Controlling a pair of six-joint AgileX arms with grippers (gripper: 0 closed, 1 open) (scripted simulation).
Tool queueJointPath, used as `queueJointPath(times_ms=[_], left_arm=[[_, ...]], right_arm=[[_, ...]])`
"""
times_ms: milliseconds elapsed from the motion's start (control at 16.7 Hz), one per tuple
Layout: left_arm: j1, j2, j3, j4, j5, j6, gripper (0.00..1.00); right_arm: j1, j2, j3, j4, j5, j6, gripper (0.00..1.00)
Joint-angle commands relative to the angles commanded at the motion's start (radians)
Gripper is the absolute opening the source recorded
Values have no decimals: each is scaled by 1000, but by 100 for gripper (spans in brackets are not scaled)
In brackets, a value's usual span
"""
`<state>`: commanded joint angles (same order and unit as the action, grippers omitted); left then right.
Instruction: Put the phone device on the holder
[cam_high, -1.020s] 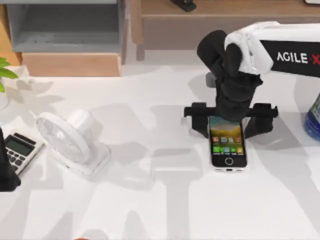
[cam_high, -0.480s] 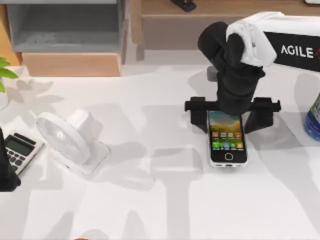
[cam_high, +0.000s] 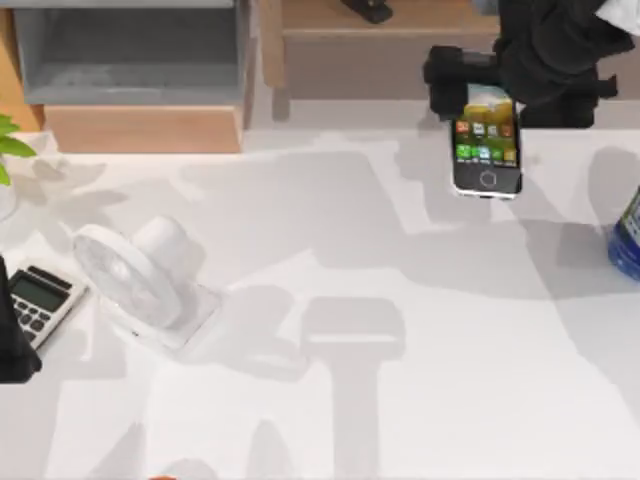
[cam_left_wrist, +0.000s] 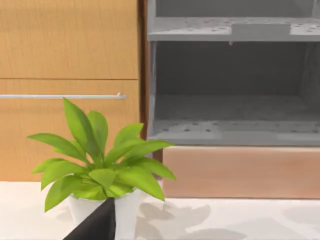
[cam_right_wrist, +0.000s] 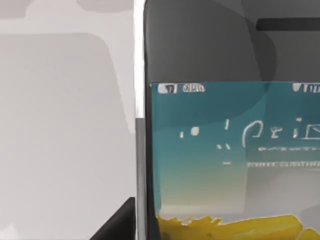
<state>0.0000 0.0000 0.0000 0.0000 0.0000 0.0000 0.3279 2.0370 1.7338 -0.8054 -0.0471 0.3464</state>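
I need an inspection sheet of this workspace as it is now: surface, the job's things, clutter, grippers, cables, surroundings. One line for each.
Surface: white table, shadowed in patches.
Job's things: phone device at the top view's upper right, screen lit, top end under the right gripper; its screen appears close up in the right wrist view. Holder: nothing seen that I can name as one.
Clutter: white fan and grey calculator at the left; blue container at the right edge.
Grippers: right gripper on the phone's top end; left arm parked at the left edge.
Cables: nothing seen.
Surroundings: grey shelf unit, wooden cabinet, potted plant.
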Motion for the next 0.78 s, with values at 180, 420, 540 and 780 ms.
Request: queueJointPath(times_ms=[180, 420, 540, 780], left_arm=[[0, 0, 0, 0, 0, 0, 100], [0, 0, 0, 0, 0, 0, 100], [0, 0, 0, 0, 0, 0, 100], [0, 0, 0, 0, 0, 0, 100]], right_arm=[[-157, -92, 4, 113, -61, -148, 0], [-417, -193, -54, 255, -162, -369, 0], [-553, -237, -111, 314, -224, -482, 0], [-810, -319, -271, 410, -375, -690, 0]])
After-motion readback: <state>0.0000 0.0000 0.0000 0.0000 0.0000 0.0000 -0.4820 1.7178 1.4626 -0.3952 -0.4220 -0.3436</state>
